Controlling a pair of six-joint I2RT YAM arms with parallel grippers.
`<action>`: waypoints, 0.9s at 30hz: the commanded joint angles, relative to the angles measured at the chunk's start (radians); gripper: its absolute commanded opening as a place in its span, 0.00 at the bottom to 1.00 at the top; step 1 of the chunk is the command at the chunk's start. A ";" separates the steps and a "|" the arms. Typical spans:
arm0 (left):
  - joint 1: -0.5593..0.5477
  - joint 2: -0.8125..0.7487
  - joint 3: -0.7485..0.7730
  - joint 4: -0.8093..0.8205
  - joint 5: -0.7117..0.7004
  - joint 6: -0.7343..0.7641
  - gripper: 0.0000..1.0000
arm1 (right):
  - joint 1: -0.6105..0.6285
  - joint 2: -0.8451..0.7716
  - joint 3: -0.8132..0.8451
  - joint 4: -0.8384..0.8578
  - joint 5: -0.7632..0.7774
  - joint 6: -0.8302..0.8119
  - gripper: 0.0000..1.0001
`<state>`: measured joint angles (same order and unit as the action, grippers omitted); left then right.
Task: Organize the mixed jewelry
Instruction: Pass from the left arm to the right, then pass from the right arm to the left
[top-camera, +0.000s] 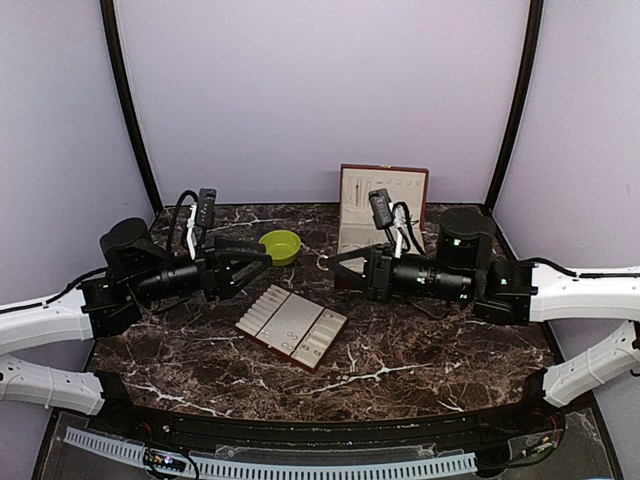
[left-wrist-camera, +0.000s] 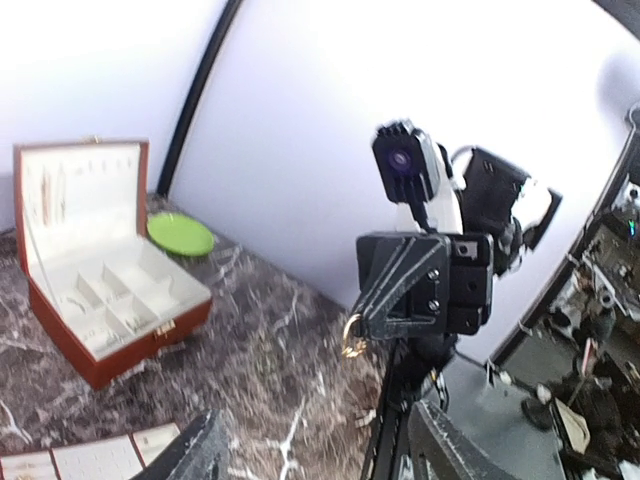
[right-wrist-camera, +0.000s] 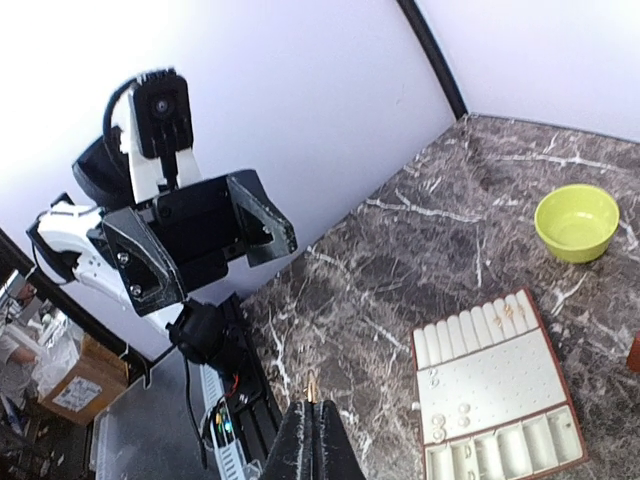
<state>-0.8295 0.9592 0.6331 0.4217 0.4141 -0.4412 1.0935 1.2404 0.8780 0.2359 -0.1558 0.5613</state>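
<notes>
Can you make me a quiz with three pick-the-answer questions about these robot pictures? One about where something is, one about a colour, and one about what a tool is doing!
1. Where is the lime-green bowl?
A. On the marble table, beyond the flat tray
B. On top of the tray
C. On the floor

2. What colour is the open jewellery box on the outside?
A. Blue
B. Yellow
C. Red-brown

3. What is the right tool doing?
A. Wide open and empty
B. Shut on a small ring
C. Holding the bowl

Answers:
1 A: the top view shows it standing on the marble past the tray.
2 C: red-brown edges frame its cream lining.
3 B: the left wrist view shows the ring pinched at its tips.
</notes>
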 joint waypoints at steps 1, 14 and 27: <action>-0.021 0.022 -0.031 0.242 -0.109 -0.053 0.64 | -0.005 -0.045 -0.049 0.233 0.150 0.023 0.00; -0.120 0.242 0.061 0.464 -0.125 -0.190 0.64 | -0.005 0.020 -0.039 0.425 0.139 0.038 0.00; -0.138 0.361 0.132 0.558 -0.097 -0.241 0.43 | -0.005 0.057 -0.036 0.492 0.087 0.075 0.00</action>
<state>-0.9615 1.3144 0.7330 0.9066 0.3038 -0.6655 1.0920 1.2930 0.8188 0.6483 -0.0528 0.6186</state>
